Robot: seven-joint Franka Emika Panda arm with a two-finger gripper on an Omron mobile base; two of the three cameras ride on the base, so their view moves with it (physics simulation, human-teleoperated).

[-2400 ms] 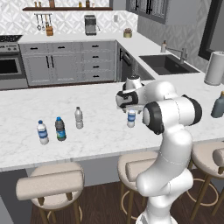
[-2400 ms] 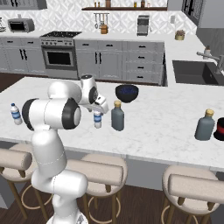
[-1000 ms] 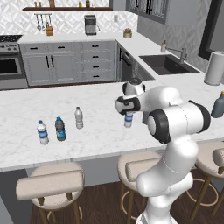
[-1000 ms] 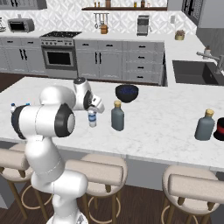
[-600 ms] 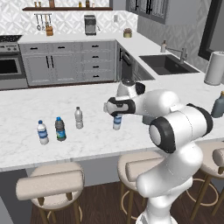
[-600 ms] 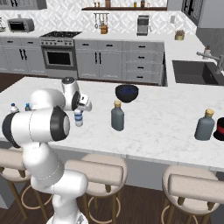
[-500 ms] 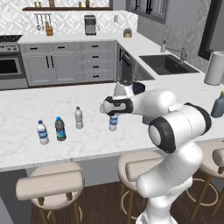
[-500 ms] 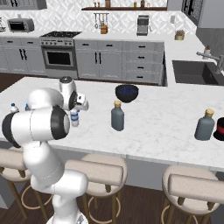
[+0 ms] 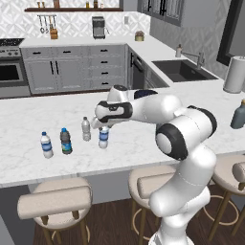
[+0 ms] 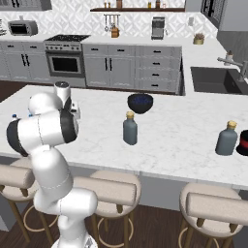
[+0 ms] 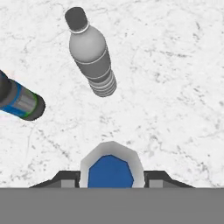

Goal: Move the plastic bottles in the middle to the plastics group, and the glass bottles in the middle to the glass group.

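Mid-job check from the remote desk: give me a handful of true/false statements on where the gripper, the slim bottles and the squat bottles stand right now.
1. The gripper holds a blue-capped clear bottle near the plain greyish bottle. True.
2. The grey-teal glass bottle already stands next to the dark slate-blue bottle. False: it is alone mid-counter, near the dark blue bowl.
3. Three slim bottles stand in a loose row on the counter in the left base view. True.
4. The dark-bodied bottle lies on its side. False: it stands upright.
5. The white paper roll sits among the slim bottles. False: it stands by the sink.
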